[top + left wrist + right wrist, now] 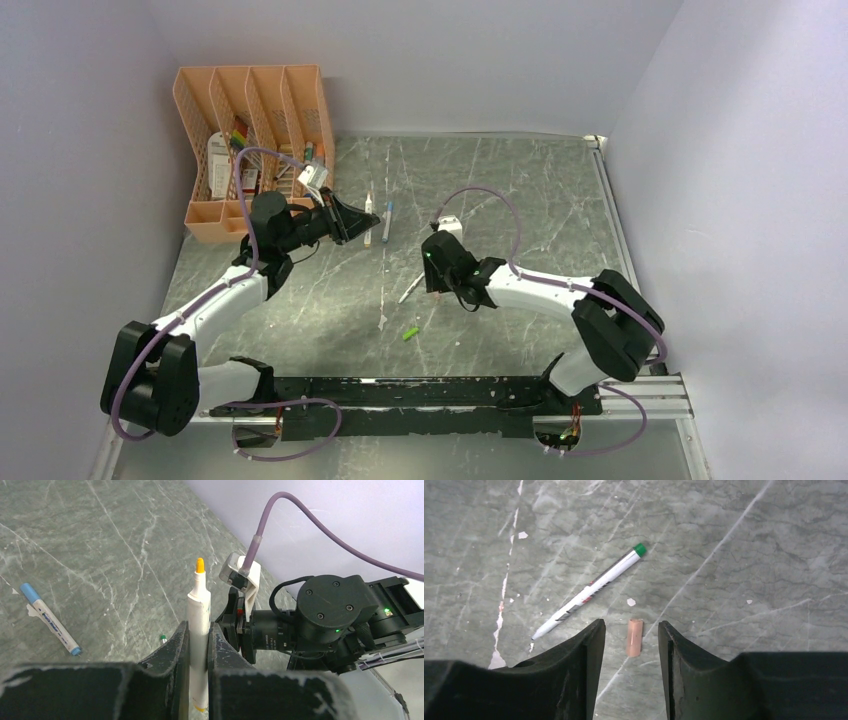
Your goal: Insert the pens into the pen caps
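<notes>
Left gripper (197, 630) clamped tight on orange-tipped pen (198, 605), upright, uncapped. Right gripper (630, 630) jaws parted, empty, straddling orange-pink cap (634, 637), which lies on table (749, 540), apparently untouched. Green-ended pen (594, 587) just beyond. Green cap (410, 332) lies nearer the arm bases.

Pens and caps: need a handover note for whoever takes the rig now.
Left gripper: shut on the orange pen, tip bare.
Right gripper: open, straddling the pink cap on the table.
The green pen lies uncapped just beyond it; the green cap lies apart from both.
Done: the blue pen looks capped, lying on the table.
To do: orange pen into pink cap, green pen into green cap.
</notes>
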Robot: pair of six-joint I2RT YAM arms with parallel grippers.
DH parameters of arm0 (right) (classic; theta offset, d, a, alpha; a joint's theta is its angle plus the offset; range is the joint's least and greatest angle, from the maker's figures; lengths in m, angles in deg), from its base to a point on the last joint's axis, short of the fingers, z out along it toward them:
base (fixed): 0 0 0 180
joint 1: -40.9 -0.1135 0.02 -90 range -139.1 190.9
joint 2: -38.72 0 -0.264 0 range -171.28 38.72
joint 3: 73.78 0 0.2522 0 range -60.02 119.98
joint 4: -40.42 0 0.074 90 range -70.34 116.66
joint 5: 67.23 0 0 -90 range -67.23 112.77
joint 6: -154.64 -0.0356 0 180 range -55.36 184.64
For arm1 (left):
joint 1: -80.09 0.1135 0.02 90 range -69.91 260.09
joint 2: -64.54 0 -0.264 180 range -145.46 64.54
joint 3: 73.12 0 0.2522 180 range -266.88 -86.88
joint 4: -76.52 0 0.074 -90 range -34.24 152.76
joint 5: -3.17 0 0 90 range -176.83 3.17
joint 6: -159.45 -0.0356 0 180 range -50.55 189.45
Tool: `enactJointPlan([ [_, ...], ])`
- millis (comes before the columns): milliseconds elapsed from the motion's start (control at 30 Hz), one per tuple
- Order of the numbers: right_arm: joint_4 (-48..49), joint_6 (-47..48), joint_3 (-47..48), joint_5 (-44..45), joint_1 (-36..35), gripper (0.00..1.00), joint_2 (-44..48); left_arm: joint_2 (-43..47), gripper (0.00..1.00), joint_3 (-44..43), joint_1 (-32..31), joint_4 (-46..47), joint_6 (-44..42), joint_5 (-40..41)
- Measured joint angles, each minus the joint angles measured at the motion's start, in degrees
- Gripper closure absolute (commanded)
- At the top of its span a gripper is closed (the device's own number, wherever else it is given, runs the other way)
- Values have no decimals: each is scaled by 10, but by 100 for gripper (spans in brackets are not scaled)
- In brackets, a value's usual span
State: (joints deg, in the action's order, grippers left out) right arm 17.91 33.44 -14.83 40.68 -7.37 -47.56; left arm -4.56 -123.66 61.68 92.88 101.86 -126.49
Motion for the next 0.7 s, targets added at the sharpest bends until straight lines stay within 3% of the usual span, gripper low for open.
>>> enactJointPlan([
  [333, -14, -8, 9, 9, -16, 63, -41, 5, 93, 0, 0, 0, 0, 0],
  [467, -15, -10, 9, 12, -16, 71, -54, 5, 93, 0, 0, 0, 0, 0],
  [600, -17, -12, 11, 21, -16, 74, -67, 5, 93, 2, 0, 0, 0, 0],
  [700, -19, -12, 14, 24, -17, 84, -70, 5, 93, 2, 0, 0, 0, 0],
])
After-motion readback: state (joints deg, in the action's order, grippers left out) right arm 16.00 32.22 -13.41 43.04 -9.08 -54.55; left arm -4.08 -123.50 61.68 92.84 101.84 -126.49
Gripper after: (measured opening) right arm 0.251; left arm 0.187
